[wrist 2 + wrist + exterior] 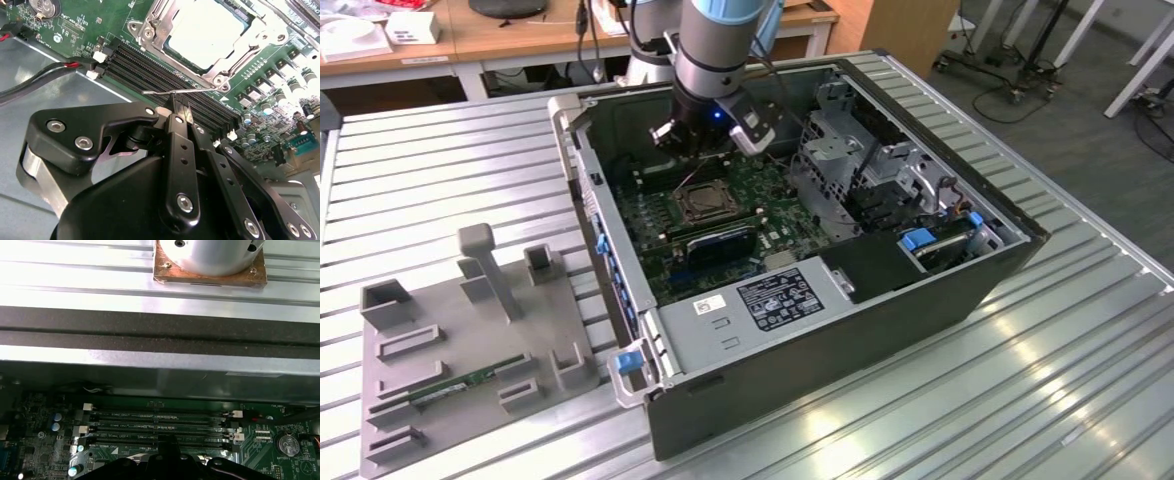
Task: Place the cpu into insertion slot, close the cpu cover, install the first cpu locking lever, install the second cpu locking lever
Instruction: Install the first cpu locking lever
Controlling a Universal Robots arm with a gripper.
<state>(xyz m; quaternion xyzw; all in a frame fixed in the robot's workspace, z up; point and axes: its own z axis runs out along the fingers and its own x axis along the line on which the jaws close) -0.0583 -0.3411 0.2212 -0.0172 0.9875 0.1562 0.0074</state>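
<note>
Black metal fingers [179, 112] are drawn together with no gap visible between them, their tips right at a thin silver wire, a locking lever [155, 92], which runs across just past them. The wire is not pinched between the tips; whether it is touching them cannot be told. Beneath and just beyond the tips lie long black memory slots [150, 65], side by side on the green motherboard [90, 25].

Just past those slots sits the insertion slot [700, 204]. The cpu [207, 32] is in it, its pale top bright under the light. The cpu cover [234, 59], a silver frame, lies flat around the chip, which shows through its window.

In the first wrist view the dark finger tips [165, 445] sit over the same rows of memory slots, near the wall of the case.

In the exterior view the arm [720, 40] reaches down from above into an open computer case [961, 270], which lies on its side on a ribbed metal tabletop [1067, 380]. At the exterior view's left, right beside the case, a grey fixture plate [454, 300] holds a green memory stick [460, 385].
</note>
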